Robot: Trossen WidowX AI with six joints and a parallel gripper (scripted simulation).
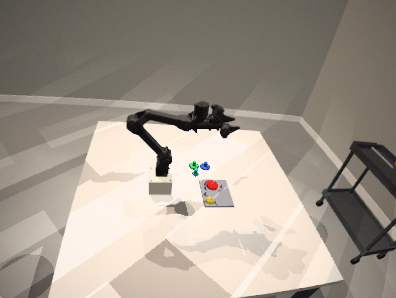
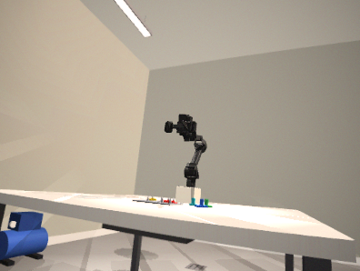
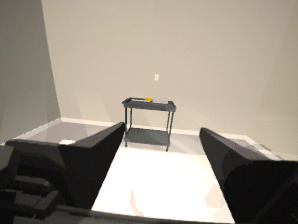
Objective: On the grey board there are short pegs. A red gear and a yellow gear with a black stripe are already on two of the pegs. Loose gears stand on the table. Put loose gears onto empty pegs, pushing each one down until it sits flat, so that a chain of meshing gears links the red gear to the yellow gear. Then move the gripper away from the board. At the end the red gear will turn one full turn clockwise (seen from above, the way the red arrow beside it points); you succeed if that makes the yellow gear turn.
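The black two-fingered gripper (image 1: 234,125) (image 2: 168,126) (image 3: 162,128) hangs high over the table, its fingers wide apart with nothing between them. Below it, on the flat grey board (image 1: 225,197), the red gear (image 1: 211,185) and the yellow gear with a black stripe (image 1: 209,200) sit on their pegs, apart from each other. No loose gear is on the board, so the linking chain seems wholly unbuilt: choosing, placing and pressing down gears all remain, then the retreat. The loose gears stand below the gripper, nearer the arm's base than its fingertips are: a green gear with an upright knob (image 1: 194,165) (image 2: 206,203), a blue one (image 1: 205,165) (image 2: 202,203) beside it, and a small teal one (image 1: 195,173) (image 2: 193,201). That counts one gripper, one board, two mounted gears and three loose ones; the small dark pegs cannot be counted surely.
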